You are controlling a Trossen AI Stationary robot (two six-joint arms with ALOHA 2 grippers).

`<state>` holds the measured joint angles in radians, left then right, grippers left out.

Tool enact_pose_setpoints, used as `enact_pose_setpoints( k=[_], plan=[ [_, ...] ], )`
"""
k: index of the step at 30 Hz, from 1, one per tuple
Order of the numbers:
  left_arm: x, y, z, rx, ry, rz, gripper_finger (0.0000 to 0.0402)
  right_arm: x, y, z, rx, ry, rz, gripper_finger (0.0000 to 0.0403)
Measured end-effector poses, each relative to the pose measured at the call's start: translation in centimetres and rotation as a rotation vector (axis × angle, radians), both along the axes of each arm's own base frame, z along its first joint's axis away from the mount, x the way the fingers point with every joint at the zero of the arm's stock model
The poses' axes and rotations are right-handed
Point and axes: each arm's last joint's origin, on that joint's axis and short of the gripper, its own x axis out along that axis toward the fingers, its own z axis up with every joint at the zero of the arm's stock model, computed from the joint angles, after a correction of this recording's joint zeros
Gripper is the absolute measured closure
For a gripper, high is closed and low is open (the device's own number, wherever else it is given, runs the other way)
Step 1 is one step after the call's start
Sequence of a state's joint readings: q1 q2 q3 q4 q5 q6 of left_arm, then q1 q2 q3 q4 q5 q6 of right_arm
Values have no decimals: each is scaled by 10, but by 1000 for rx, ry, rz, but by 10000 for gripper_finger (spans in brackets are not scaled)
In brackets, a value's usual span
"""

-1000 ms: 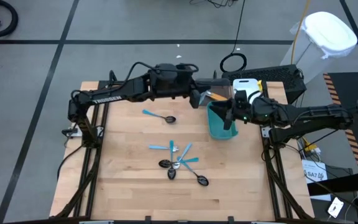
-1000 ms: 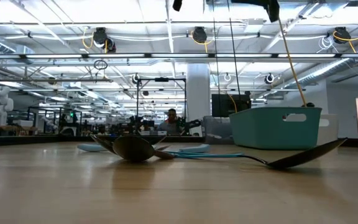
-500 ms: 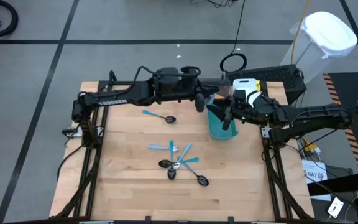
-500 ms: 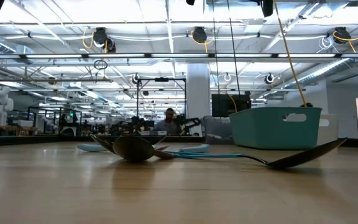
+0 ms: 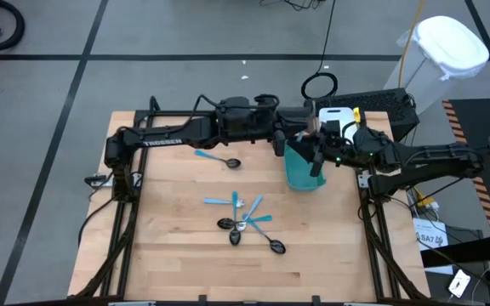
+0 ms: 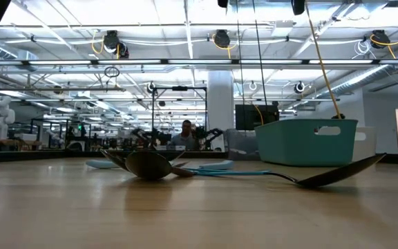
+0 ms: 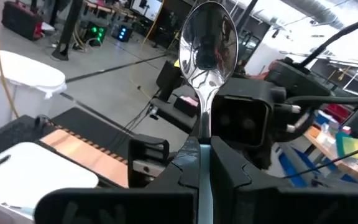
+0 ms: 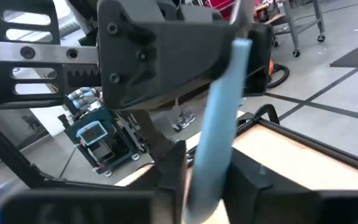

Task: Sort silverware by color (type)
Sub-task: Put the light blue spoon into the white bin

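From above, the left gripper (image 5: 283, 140) and right gripper (image 5: 313, 151) meet over the teal bin (image 5: 303, 177). Only the wrist views show what they hold. The left fingers (image 7: 185, 163) pinch a shiny spoon (image 7: 207, 43). The right fingers (image 8: 169, 163) close on a blue handle (image 8: 219, 118). More spoons (image 5: 245, 223) lie mid-table, one (image 5: 219, 158) apart.
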<state>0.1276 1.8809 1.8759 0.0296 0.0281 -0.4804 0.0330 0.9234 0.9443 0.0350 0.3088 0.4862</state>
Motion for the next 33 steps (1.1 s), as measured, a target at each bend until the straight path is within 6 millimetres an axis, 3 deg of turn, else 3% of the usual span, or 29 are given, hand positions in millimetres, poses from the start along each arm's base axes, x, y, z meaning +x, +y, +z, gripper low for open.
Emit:
enact_pose_setpoints(
  k=[2,5,11,18,33],
  plan=[
    [0,-1,1,6,-9,-8,391,-4,0,1,13,-5,0,354],
    [0,-1,1,5,-12,-8,383,-10,0,3,13,-2,2,355],
    [0,1,-1,40,12,4,320,-22,-1,4,60,10,0,355],
    [0,5,-3,-65,25,-29,260,-31,0,5,100,10,28,353],
    [-6,25,-1,-146,16,-317,252,-31,3,6,211,-11,128,352]
  ],
)
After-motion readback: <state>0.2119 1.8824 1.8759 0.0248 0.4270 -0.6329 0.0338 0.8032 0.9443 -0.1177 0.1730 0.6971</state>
